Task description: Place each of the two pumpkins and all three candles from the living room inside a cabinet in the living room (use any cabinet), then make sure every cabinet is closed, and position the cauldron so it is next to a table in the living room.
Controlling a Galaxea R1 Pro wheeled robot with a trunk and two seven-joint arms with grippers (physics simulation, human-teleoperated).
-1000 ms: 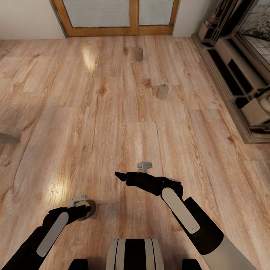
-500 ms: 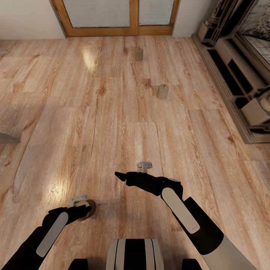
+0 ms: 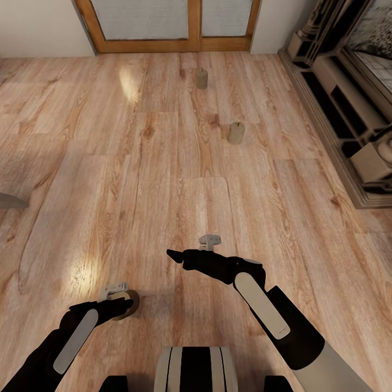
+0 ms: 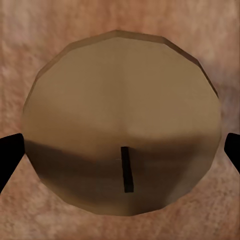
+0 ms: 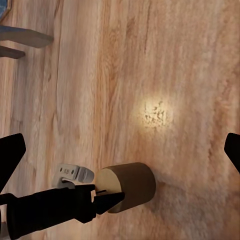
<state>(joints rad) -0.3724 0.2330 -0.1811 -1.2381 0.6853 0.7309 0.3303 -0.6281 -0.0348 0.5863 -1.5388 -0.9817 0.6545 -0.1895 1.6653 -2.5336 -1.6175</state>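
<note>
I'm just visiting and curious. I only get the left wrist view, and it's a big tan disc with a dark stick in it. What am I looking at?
Observer: A candle seen from above. The right wrist view shows its side, a short tan cylinder on the wood floor.
Operator: And the black bits at both edges?
Observer: Those are the fingertips of the left gripper. In the head view that arm reaches down over the candle, close to the robot's base.
Operator: Are there more candles?
Observer: Yes. In the head view a nearer candle and a farther candle stand ahead, toward a wood-framed door.
</note>
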